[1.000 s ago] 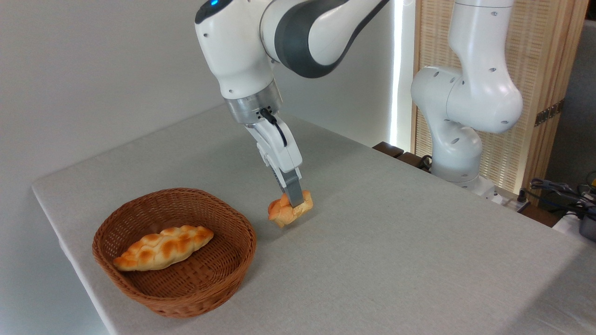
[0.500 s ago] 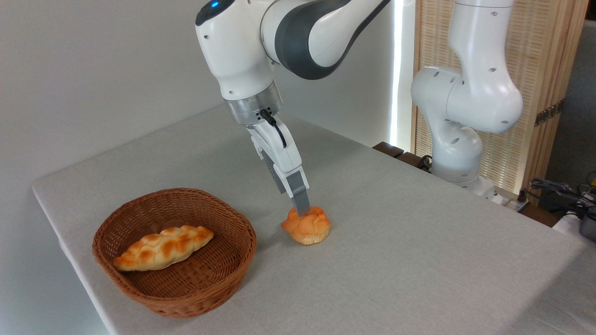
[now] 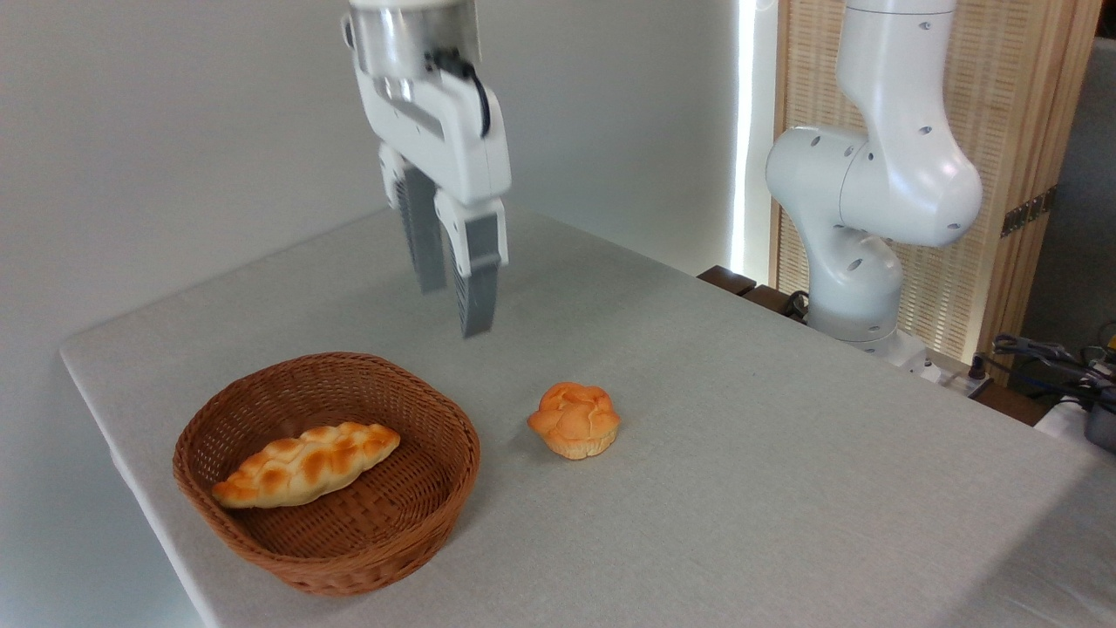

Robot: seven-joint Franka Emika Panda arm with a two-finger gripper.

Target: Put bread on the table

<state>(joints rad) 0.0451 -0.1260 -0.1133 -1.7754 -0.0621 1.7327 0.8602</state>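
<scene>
The small round golden-orange bun sits upright on the light grey cloth-textured table, just at 3 o'clock of the brown wicker basket. The claw hangs high above, fingers fully parted, holding nothing.

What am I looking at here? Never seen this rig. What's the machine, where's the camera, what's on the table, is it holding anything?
It is a white robot arm bolted at the table's far edge, filmed by one fixed camera looking down from the front. Its two-finger gripper hangs in the air above the table, fingers apart, holding nothing. On the grey table sits a small round orange bun, upright and free. To its left is a brown wicker basket with a long braided loaf lying inside.
</scene>
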